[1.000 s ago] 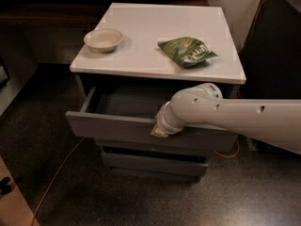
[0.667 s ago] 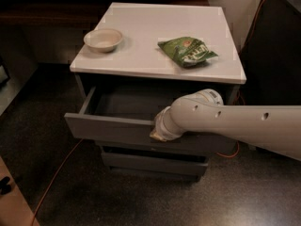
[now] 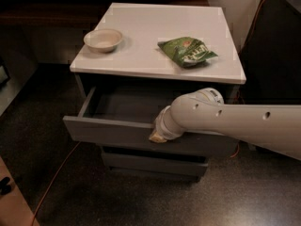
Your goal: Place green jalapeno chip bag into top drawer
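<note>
The green jalapeno chip bag (image 3: 187,51) lies flat on the white cabinet top, right of centre. The top drawer (image 3: 117,132) is pulled out, its shallow grey inside showing. My gripper (image 3: 158,135) is at the drawer's front plank near its upper edge, right of the middle, at the end of my white arm (image 3: 235,121), which comes in from the right. The gripper is well below and in front of the bag and holds the plank's upper edge.
A beige round bowl (image 3: 103,39) stands on the cabinet top at the left. Two narrower grey drawers (image 3: 150,161) sit shut below. An orange cable (image 3: 51,182) runs over the dark floor at the left. A dark wall-like object stands at the right.
The drawer has come out a little further and the arm has shifted slightly outward with it. The bag and the bowl have not moved.
</note>
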`<action>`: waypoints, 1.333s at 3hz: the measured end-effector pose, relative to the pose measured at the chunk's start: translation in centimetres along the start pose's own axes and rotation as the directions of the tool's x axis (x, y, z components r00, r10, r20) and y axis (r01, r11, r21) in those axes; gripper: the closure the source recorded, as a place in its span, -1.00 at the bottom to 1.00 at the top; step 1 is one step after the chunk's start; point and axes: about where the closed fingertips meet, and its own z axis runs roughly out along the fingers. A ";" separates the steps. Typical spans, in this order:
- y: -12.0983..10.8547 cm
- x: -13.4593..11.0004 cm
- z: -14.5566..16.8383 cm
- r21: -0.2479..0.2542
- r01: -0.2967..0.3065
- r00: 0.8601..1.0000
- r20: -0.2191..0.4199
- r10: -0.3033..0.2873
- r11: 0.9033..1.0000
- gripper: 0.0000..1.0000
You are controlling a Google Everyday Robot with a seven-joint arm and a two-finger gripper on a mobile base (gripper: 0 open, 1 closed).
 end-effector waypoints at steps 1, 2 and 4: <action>0.0 0.0 0.0 0.000 0.000 1.000 0.000 0.000 1.000 1.00; 1.7 -0.3 -0.3 -0.011 -0.032 0.999 0.016 0.032 0.999 1.00; 1.7 -0.1 -0.4 -0.011 -0.032 0.999 0.017 0.032 0.999 0.68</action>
